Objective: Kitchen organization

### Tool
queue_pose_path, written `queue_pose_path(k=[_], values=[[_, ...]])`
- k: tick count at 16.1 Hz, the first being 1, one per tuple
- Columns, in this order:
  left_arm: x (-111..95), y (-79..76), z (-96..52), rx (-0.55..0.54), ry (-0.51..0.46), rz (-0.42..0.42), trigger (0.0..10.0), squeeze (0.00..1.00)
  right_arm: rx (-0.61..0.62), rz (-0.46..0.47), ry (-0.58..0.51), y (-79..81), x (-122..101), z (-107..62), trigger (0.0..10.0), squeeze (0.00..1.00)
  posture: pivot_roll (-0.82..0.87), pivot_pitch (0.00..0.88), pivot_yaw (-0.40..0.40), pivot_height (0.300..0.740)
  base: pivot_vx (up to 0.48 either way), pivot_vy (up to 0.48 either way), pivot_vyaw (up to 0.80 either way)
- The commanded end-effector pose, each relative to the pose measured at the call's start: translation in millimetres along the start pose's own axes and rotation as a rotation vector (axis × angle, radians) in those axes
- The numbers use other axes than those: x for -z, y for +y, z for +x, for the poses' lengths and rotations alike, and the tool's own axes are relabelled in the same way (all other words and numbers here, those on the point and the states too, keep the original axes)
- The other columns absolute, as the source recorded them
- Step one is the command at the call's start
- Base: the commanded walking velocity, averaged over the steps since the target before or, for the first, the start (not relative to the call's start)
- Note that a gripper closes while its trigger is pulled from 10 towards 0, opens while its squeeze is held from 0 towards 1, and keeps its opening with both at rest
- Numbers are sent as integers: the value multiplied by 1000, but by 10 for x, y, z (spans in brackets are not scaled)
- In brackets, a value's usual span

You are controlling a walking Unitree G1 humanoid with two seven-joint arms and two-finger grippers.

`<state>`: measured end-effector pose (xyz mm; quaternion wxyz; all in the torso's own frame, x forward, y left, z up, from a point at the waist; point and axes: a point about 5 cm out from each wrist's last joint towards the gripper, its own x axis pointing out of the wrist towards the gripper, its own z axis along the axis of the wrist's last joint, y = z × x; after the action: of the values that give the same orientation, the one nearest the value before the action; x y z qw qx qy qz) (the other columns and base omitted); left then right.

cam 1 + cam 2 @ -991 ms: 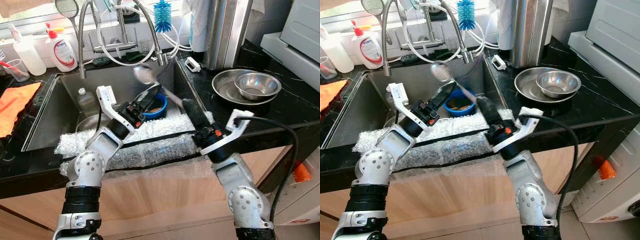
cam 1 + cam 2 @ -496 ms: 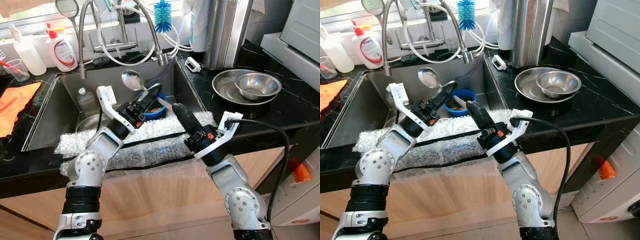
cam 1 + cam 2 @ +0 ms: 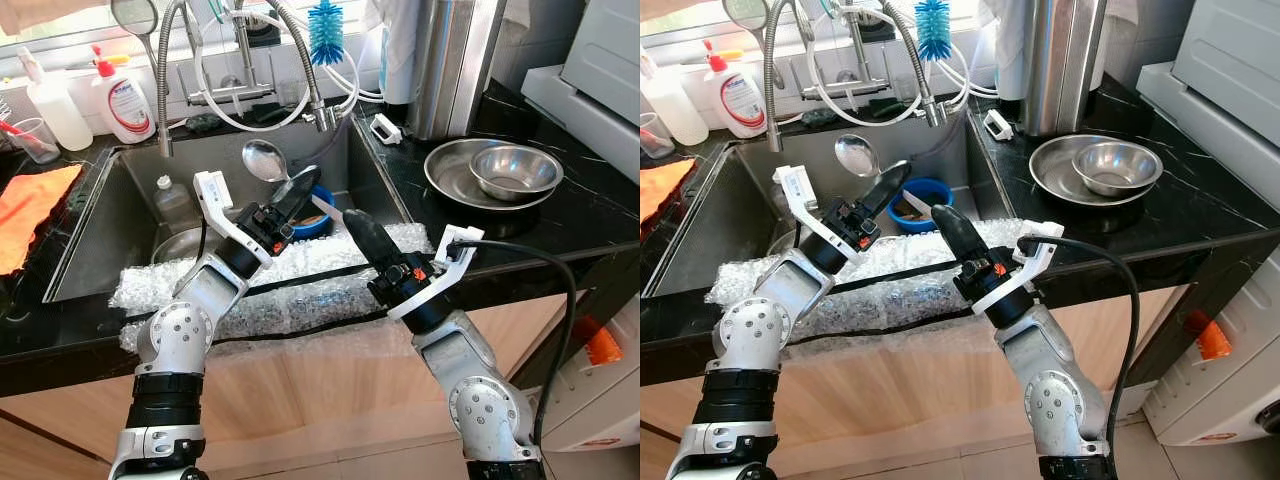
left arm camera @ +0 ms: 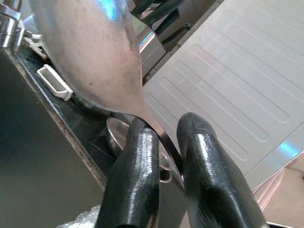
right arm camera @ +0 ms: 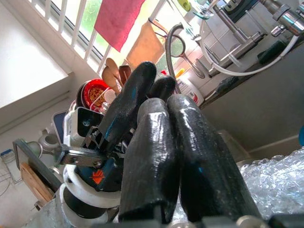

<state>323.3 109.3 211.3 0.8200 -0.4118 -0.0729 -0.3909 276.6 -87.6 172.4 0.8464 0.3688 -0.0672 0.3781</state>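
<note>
The sink (image 3: 110, 215) lies below both grippers, its front edge covered by bubble wrap (image 3: 300, 290). On the black surface (image 3: 590, 215) well beyond the right fingers sits a steel bowl (image 3: 515, 168) inside a wider steel dish (image 3: 452, 180). The left gripper (image 3: 300, 190) hangs over the basin, fingers clamped on the handle of a steel ladle (image 3: 264, 159) whose bowl rises just past their tips. The right gripper (image 3: 358, 228), fingers pressed together and empty, hovers beside it. A blue bowl (image 3: 318, 220) rests between them.
</note>
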Motion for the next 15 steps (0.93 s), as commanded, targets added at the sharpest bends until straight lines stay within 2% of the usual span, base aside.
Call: queue_pose_path(k=[1,8,9,10,13,14,15], values=[[-54,7,-16,-12,-11,16,0,0,-29,-11,9,71,13,47,10000,0,-167,0,90,740,0,0,0],[-163,30,-23,-14,-101,-58,0,0,100,-14,-21,-85,-9,60,10000,0,-164,0,88,740,0,0,0],[-179,30,-27,-12,-112,-70,0,0,107,-10,-23,-90,-8,61,10000,875,-164,0,88,740,0,0,0],[-194,39,-32,-16,-121,-75,0,0,108,-7,-25,-89,-8,62,10000,1000,-164,0,88,740,0,0,0],[-251,64,-31,-37,-177,-100,0,0,141,-19,-28,-119,-13,58,10000,1000,-165,0,87,740,0,0,0],[-298,71,-32,-42,-210,-121,0,0,155,-22,-30,-132,-13,58,10000,863,-166,0,87,740,0,0,0],[-361,88,-39,-47,-251,-148,0,0,168,-30,-27,-148,-13,55,10000,0,-167,0,87,740,0,0,0]])
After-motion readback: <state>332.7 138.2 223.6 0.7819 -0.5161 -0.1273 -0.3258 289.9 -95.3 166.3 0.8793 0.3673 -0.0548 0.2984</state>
